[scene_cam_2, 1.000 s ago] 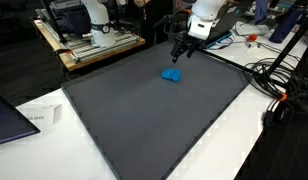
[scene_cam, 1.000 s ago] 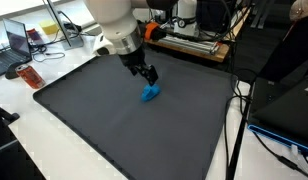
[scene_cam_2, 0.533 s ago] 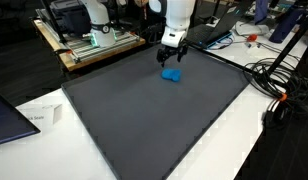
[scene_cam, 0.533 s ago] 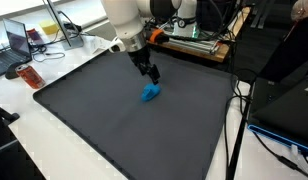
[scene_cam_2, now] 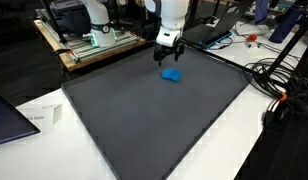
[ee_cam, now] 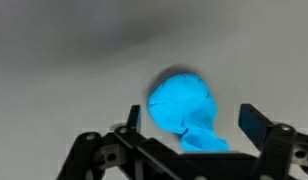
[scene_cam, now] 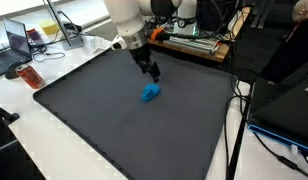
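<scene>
Dark grey mat [scene_cam: 104,120] covers most of a white table in a lab room. A laptop [scene_cam: 16,42] and a red object [scene_cam: 31,77] lie off one edge of the mat, a bench [scene_cam_2: 94,45] loaded with equipment stands behind the far edge, and cables [scene_cam_2: 279,85] trail past the corner in an exterior view.

A blue object [scene_cam: 151,93], soft and lumpy in outline, lies on the mat near its far edge, well away from the near corners; both exterior views show it [scene_cam_2: 172,75].

I hold the gripper [scene_cam: 152,75] just above and beside this object, toward the far edge [scene_cam_2: 163,57]. In the wrist view the blue object [ee_cam: 184,105] fills the gap ahead of the gripper [ee_cam: 193,125], whose two fingers [ee_cam: 252,122] stand spread apart and touch nothing, so the pincer is released.

Compared with one second ago, the arm has shifted a little sideways and down and the gripper sits closer over the object. The blue object itself has not shifted.
</scene>
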You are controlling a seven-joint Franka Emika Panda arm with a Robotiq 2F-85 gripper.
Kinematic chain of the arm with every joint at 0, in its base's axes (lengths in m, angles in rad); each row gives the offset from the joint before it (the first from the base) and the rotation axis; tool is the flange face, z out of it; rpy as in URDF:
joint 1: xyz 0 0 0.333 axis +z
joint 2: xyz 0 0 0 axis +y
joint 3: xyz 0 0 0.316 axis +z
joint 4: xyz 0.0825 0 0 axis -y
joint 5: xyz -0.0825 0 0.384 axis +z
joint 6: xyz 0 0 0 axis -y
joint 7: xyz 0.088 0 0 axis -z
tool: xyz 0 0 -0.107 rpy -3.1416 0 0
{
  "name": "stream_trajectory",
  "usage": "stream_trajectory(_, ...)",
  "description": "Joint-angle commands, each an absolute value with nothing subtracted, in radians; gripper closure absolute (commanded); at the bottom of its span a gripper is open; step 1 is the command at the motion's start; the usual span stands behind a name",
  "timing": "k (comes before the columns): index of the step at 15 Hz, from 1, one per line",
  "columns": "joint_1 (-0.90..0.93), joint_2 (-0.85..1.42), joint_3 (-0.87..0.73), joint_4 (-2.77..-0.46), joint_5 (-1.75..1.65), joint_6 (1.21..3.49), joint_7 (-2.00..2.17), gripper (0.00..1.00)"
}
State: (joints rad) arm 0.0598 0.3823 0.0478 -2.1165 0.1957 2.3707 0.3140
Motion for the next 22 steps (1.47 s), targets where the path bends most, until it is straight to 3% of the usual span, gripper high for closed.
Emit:
stream_trajectory(1,0.057,0.399,0.048,-2.110,0.247,2.432,0.318,0.00)
stream_trajectory(9,0.063,0.449,0.043,-2.097,0.388,2.547,0.405,0.00)
stream_trajectory(22,0.134,0.542,-0.034,-2.016,0.321,2.439,0.810,0.00)
